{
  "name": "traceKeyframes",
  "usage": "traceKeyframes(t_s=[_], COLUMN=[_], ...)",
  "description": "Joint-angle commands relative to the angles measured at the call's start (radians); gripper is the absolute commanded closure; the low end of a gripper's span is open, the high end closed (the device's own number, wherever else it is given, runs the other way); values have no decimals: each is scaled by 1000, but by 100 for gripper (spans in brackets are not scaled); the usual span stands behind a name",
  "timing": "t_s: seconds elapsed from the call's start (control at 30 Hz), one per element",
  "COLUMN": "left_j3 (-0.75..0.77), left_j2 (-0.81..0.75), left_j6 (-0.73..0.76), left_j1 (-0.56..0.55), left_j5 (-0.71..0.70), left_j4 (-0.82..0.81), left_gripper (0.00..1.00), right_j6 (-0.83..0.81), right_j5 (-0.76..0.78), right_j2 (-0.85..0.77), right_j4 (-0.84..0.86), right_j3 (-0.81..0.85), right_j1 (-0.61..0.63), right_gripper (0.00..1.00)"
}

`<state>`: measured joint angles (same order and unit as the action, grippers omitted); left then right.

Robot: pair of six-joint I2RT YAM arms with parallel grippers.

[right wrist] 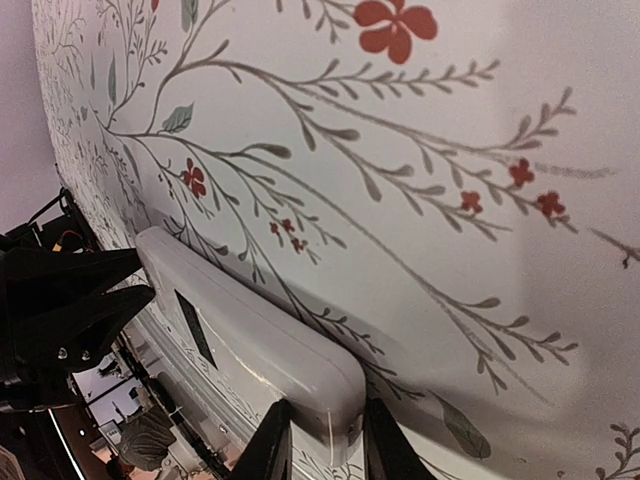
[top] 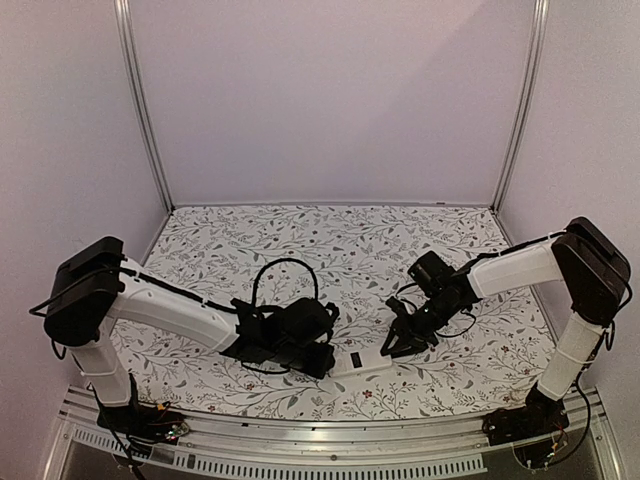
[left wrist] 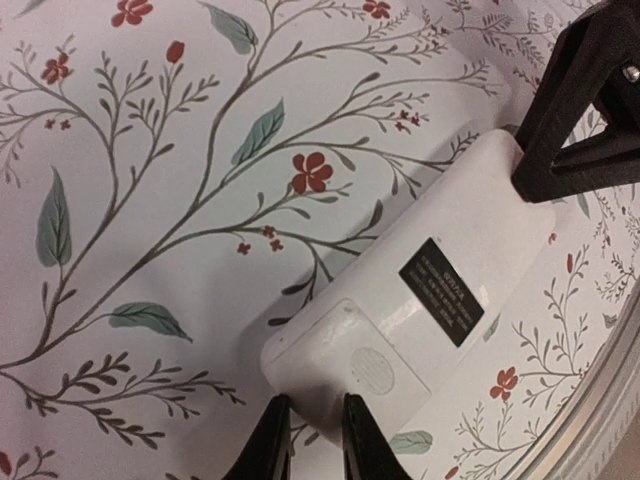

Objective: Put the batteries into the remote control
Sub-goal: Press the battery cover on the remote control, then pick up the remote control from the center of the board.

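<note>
Nearest the arm bases, the left gripper (left wrist: 312, 438) is sitting at the near end of the remote control (left wrist: 470, 220), its two fingers standing close together with a corner of that end between their tips. Whether the pads are pressing on the casing or only flanking it cannot be told from these views. The remote control is lying back-up in the gap between the two arms, low over the flowered tablecloth (top: 330, 240), and a shadow beside it is suggesting that it may be raised slightly rather than resting flat. Its long axis is running from one gripper to the other, left to right across the table and a little away from the bases toward the right. A dark label (left wrist: 442, 290) is showing at mid-length, and a cover panel (left wrist: 365, 365) with a round embossed mark is sitting at the left gripper's end, apparently in place. At the far end, the right gripper (right wrist: 328, 445) is holding the remote control, its fingers clamped on either side of the rounded tip. The batteries are not showing in any view. Since the cover end is lying just beside the left fingers, the left arm is looking better placed to work there while the right is steadying the other end.
</note>
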<state>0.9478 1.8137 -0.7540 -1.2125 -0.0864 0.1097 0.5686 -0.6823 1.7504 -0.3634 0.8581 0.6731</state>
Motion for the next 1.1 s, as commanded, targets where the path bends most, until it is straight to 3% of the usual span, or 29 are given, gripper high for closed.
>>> traceKeyframes(t_s=[0.0,0.1,0.33,0.43,0.6,0.77,0.97,1.07], left_j3=[-4,3,-45,10,142,325,507,572], left_j2=[115,98,-91,-145,-94,51,207,268], left_j6=[-8,14,179,312,521,654,719,745], left_j1=[-38,-33,90,111,108,103,84,69], left_j5=[231,211,155,132,177,262,249,226], left_j4=[-142,-119,27,115,238,372,461,507], left_gripper=[81,76,48,31,2,1,2,4], right_j6=[37,39,-2,-18,-57,-96,-155,-171], right_j5=[-97,-87,-46,-30,-11,3,85,142], right_j2=[29,25,-43,-85,-151,-238,-438,-556], right_j4=[138,132,73,52,1,-35,-92,-102], right_j3=[10,10,-44,-62,-68,-80,-82,-89], right_j1=[56,52,-48,-79,-116,-184,-230,-243], right_gripper=[77,77,70,64,55,49,46,38])
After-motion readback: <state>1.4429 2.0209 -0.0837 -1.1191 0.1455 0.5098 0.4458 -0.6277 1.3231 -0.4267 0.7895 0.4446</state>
